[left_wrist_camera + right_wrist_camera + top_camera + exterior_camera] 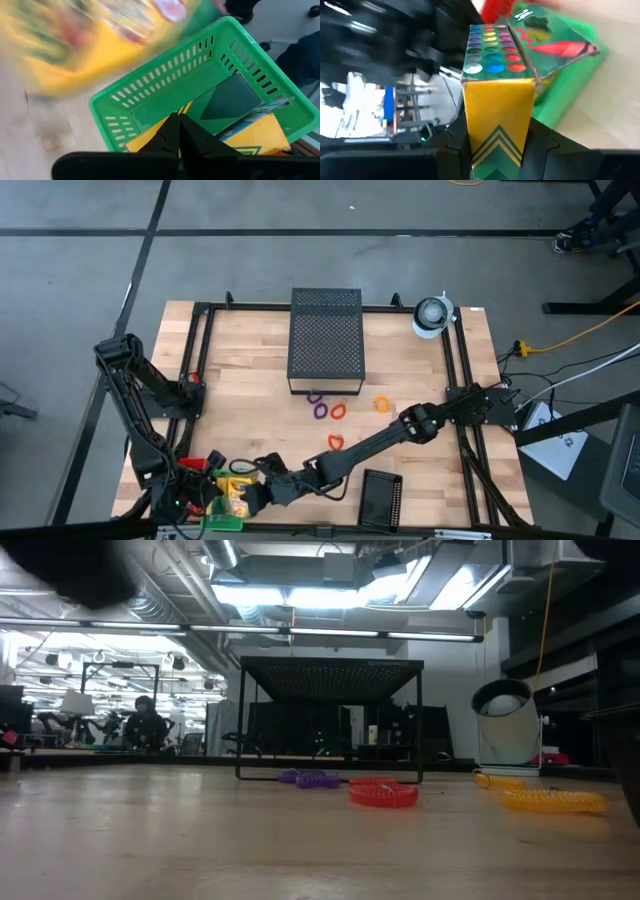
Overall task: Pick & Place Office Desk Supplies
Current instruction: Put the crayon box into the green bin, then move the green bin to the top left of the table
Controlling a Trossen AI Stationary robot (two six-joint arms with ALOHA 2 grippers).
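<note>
My right gripper (497,137) reaches across the table to its near left corner (252,492), shut on a yellow-and-green crayon box (497,95) with printed coloured dots on one end. The box hangs over the rim of a green basket (150,95), where another crayon box (250,137) lies inside. My left gripper (179,132) hovers shut above the basket (222,523), touching nothing. Purple (318,404), red (337,442) and orange (382,404) rings lie flat on the table's middle. My right gripper pinches the crayon box between its two fingers (542,142), which lie on the two opposite sides of its closed chevron end (476,142). The fingers come from the table's right, slanting down. The box points away from the fingers, lifted over the basket, dotted end farthest out.
A large black perforated metal box (325,335) stands at the far middle on thin legs (330,680). A small black mesh tray (380,498) lies at the near edge. A white round device (432,315) sits at the far right corner. A black frame (200,350) borders the table.
</note>
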